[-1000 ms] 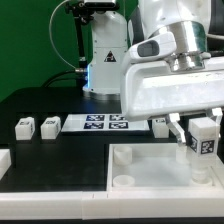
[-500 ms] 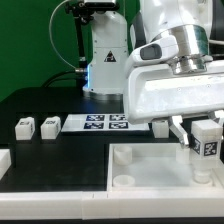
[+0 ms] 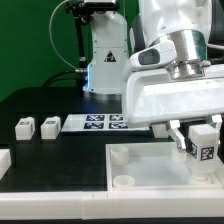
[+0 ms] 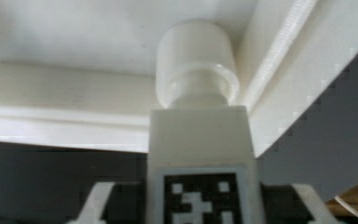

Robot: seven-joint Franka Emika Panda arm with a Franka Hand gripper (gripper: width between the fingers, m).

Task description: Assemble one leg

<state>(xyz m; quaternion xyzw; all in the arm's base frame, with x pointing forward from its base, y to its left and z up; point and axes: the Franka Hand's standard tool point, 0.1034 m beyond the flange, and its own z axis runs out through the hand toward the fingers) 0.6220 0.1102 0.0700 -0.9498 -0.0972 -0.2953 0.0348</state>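
Note:
My gripper (image 3: pixel 199 138) is shut on a white leg (image 3: pixel 203 148) with a black-and-white marker on its face. It holds the leg upright over the exterior view's right part of the large white tray-like part (image 3: pixel 135 172), near its front right corner. In the wrist view the leg (image 4: pixel 201 140) stands between my fingers (image 4: pixel 105 205), its rounded end at the tray's round corner socket. Two more legs, one (image 3: pixel 24 126) beside the other (image 3: pixel 50 125), lie at the exterior view's left. Another leg (image 3: pixel 160 127) shows partly behind my hand.
The marker board (image 3: pixel 105 123) lies at the back middle of the black table. A white robot base (image 3: pixel 105 55) stands behind it before a green backdrop. A white piece (image 3: pixel 4 160) sits at the exterior view's left edge.
My gripper has shifted a little down with the leg in it. The tray has also shifted a little to the left. Nothing else has moved.

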